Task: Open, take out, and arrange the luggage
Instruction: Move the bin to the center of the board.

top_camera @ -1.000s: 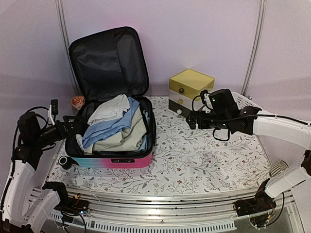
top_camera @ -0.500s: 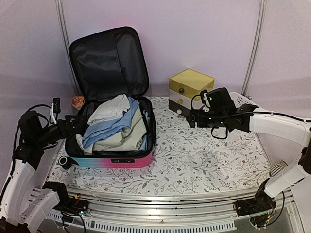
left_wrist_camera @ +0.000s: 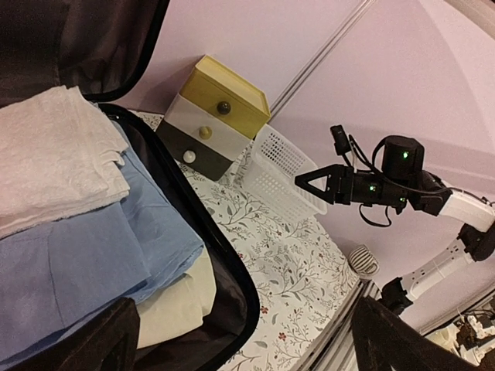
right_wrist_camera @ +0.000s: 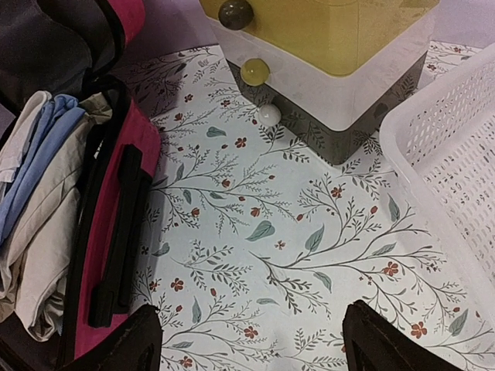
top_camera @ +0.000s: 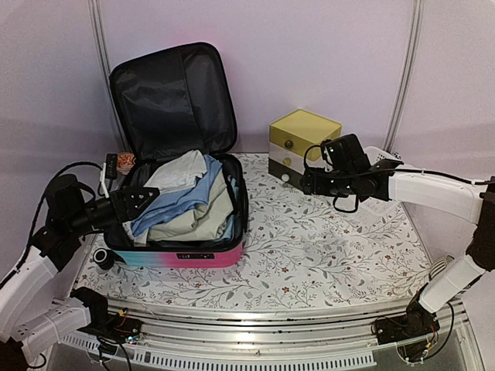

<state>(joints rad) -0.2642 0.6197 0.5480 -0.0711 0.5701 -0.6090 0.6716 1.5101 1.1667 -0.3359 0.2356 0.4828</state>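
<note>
Roughly 1 of 3 steps done. Luggage (top_camera: 182, 256) on left of table (top_camera: 325, 247), open, lid upright. Not yet out: white towel (top_camera: 176, 174), blue garment (top_camera: 174, 199), beige garment (top_camera: 197, 220), all 3 folded inside. Arranging not begun. Left gripper (top_camera: 149, 197) at luggage's left rim, fingers (left_wrist_camera: 100, 344) spread, holding nothing. Right gripper (top_camera: 307, 184) well apart, before drawer box (top_camera: 304, 131), fingers (right_wrist_camera: 124, 344) spread, empty. Writing: none readable; no brand or label visible.

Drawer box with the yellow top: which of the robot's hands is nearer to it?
Right. The right hand hovers just in front of the drawer box; the left hand is far off, at the left side of the open luggage.
</note>
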